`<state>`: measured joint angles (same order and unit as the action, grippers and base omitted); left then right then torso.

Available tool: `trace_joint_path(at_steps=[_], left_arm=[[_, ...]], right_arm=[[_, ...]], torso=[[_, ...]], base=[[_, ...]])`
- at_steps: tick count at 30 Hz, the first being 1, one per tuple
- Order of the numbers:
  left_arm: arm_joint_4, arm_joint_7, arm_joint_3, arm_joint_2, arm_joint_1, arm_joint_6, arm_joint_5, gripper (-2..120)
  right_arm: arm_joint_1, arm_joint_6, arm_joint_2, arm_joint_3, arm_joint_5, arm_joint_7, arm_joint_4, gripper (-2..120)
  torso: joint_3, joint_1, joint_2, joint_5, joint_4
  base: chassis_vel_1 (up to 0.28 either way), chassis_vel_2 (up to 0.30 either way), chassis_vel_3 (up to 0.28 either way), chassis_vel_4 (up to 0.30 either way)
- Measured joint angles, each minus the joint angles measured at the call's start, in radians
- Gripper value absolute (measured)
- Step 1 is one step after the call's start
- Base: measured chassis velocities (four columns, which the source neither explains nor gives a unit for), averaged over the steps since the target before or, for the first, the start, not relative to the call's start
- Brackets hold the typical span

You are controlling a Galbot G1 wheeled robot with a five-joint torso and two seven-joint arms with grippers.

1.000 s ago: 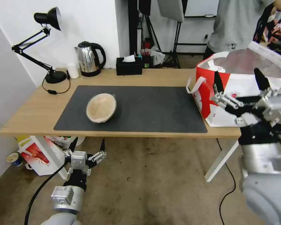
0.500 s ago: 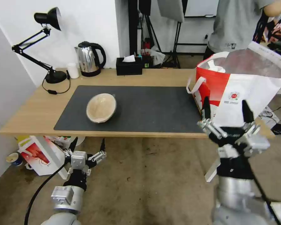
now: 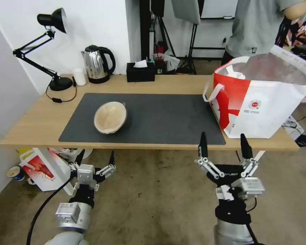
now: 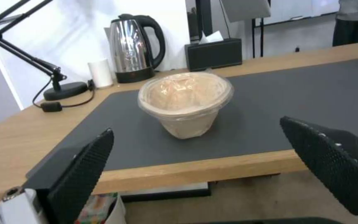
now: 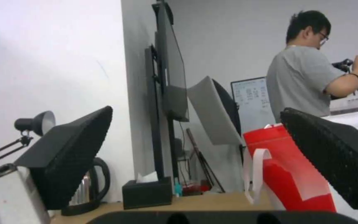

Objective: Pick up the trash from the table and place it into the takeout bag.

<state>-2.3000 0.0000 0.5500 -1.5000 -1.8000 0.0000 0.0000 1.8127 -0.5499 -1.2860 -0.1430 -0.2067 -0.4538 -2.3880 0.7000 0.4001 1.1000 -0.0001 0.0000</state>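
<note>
One piece of trash, a round tan lidded bowl (image 3: 110, 117), stands on the dark grey mat (image 3: 159, 115) of the light-wood table (image 3: 37, 119); the left wrist view shows the bowl (image 4: 185, 104) upright. The white and red takeout bag (image 3: 261, 98) stands open at the table's right end, its red side (image 5: 286, 174) in the right wrist view. My left gripper (image 3: 95, 158) hangs open and empty below the table's front edge, in line with the bowl. Below the front edge, near the bag, my right gripper (image 3: 224, 145) is open and empty too.
At the back of the table stand a black desk lamp (image 3: 51, 47), a small white cup (image 3: 79, 77), a steel kettle (image 3: 97, 64) and a black tissue box (image 3: 140, 72). A red-and-white carton (image 3: 44, 168) lies on the floor under the left end.
My right arm has dropped from in front of the bag's top down to below the table's front edge, gripper still open. The left arm and the bowl have not moved.
</note>
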Motion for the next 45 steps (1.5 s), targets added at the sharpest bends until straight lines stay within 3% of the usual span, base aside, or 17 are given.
trace_joint_path(at_steps=[21, 45], left_arm=[[0.0, 0.0, 0.0, 0.0, 0.0, 0.0, 0.0, 100], [0.0, 0.0, 0.0, 0.0, 0.0, 0.0, 0.0, 100]], right_arm=[[0.059, -0.049, 0.042, 0.023, -0.019, -0.003, 0.035, 100], [0.072, -0.073, 0.032, 0.02, -0.035, -0.021, 0.055, 100]], torso=[[0.0, 0.0, 0.0, 0.0, 0.0], [0.0, 0.0, 0.0, 0.0001, 0.0]], base=[[0.0, 0.0, 0.0, 0.0], [0.0, 0.0, 0.0, 0.0]])
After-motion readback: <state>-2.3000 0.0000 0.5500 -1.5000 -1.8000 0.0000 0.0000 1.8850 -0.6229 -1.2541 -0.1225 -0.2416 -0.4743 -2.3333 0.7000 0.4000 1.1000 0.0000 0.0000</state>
